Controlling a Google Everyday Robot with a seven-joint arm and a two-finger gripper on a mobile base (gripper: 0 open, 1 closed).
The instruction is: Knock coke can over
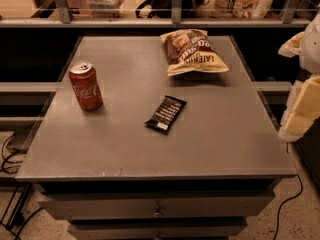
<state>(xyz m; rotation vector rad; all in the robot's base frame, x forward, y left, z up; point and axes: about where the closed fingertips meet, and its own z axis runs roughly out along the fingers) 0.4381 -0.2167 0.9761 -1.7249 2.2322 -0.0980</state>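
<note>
The coke can (85,86) is a red can with white script and a silver top. It stands upright near the left edge of the grey table (165,149). My gripper (302,109) shows as white and cream parts at the right edge of the view, beyond the table's right side. It is far from the can and touches nothing on the table.
A flat black snack bar wrapper (165,114) lies near the table's middle. A brown-and-cream chip bag (192,51) lies at the back right. A railing with shelves (172,19) runs behind the table. Drawers (157,209) sit under the tabletop, and cables lie on the floor at both sides.
</note>
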